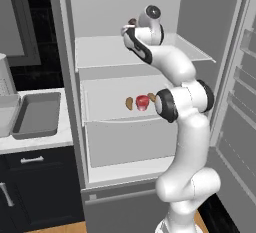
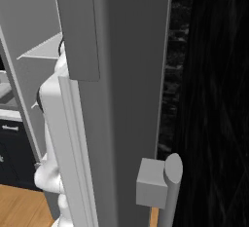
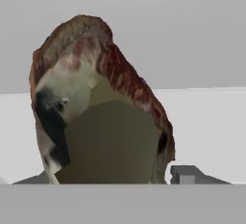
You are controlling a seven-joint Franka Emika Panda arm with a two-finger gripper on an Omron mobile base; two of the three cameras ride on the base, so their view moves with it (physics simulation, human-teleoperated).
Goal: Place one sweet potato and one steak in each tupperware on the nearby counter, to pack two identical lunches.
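Inside the open fridge (image 1: 150,77), whose grey body and shelves take up most of the left base view, the white arm (image 1: 182,142) rises from the lower right and reaches up to the upper shelf (image 1: 100,52); the fridge door (image 2: 121,99) stands close in the right base view, with a grey handle (image 2: 163,182) low on it; to the fridge's left lies the white counter (image 1: 35,142) over dark navy cabinets (image 1: 35,187), and on it sits a darker grey tupperware (image 1: 37,114) with a lighter one (image 1: 6,112) just beside it at the picture's edge; on the middle shelf (image 1: 110,102) a bright red steak (image 1: 142,102) rests between two orange-brown sweet potatoes (image 1: 129,103), all close together; on the upper shelf the gripper (image 1: 129,27) is at a dark brown steak (image 3: 96,107), which looms large in the hand view with one finger tip (image 3: 185,174) showing at its lower right; whether the jaws are pressing on the meat or merely stand around it, I cannot tell.
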